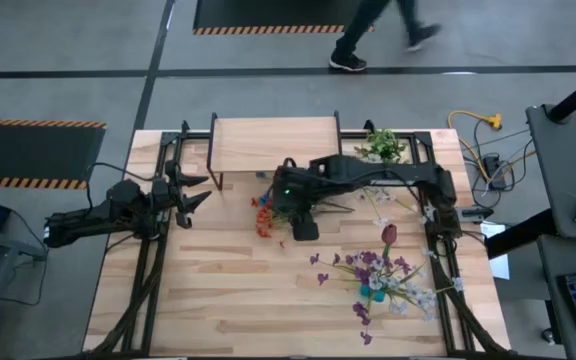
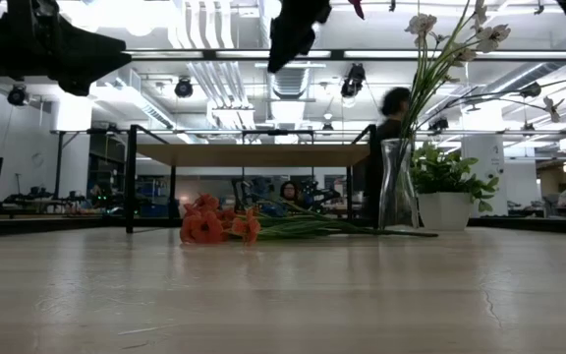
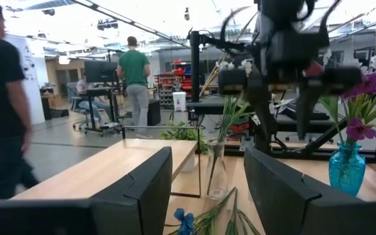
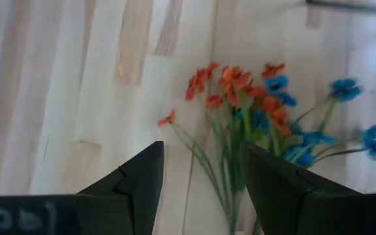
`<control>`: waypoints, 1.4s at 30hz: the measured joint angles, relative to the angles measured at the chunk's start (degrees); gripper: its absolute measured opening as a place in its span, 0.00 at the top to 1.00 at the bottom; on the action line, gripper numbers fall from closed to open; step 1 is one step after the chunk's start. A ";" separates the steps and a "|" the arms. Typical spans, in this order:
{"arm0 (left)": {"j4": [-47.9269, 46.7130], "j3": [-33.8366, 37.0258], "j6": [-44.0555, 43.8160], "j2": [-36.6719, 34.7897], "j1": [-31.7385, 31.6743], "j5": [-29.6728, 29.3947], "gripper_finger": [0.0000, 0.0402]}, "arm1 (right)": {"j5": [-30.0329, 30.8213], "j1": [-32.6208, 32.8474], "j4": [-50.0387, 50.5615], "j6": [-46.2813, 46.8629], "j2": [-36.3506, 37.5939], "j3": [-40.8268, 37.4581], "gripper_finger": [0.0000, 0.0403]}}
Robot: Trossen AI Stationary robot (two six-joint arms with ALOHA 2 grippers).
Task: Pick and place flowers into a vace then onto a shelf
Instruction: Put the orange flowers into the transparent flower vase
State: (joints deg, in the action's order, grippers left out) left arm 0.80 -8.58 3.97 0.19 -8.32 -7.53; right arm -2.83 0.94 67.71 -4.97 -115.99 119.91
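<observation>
- Pale wood planks run across the whole worktop (image 1: 218, 290), and both dark arms are up above it.
- The right gripper (image 4: 201, 189) hangs in the air over the middle of the worktop, pointing down; its two dark fingers (image 4: 142, 179) stand apart with nothing between them.
- Right below it lie the loose artificial flowers with orange and blue blooms on thin green stems (image 4: 253, 111), flat on the wood, orange heads bunched together, blue ones just beside.
- In the high view that same bunch (image 1: 264, 215) sits just in front of the shelf, a low light wood board on thin black metal legs (image 1: 273, 140).
- A clear glass vase (image 2: 397, 187) stands upright near the shelf's right end, holding white flowers on long green stems (image 2: 440, 39).
- Over on the right side, a teal glass vase (image 3: 346, 168) carries purple blooms (image 3: 364, 88).
- A leafy green potted plant in a white pot (image 2: 445, 192) stands behind the clear vase.
- The left gripper (image 1: 190, 190) waits at the worktop's left edge, fingers apart and empty.
- A person (image 1: 378, 30) walks past on the floor beyond the worktop.
</observation>
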 joint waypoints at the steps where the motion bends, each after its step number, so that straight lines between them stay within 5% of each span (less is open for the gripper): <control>1: -0.01 0.00 0.00 0.02 0.00 0.00 0.56 | 0.00 -0.01 0.10 0.64 -0.75 -0.25 0.52; 8: -0.26 0.00 0.00 0.04 -0.01 -0.01 0.56 | 3.71 -0.06 1.29 1.99 -2.36 -4.67 0.52; 22: -0.42 -0.02 0.00 0.00 -0.01 0.00 0.56 | 4.07 -0.10 -11.10 2.94 -0.33 -22.41 0.52; 42: -1.19 -0.02 0.00 0.00 -0.01 0.00 0.56 | 7.74 -3.89 -25.23 1.53 -0.39 -36.40 0.52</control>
State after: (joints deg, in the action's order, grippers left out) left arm -0.39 -8.60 3.97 0.19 -8.32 -7.53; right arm 4.91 -2.94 42.48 -3.44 -116.38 83.51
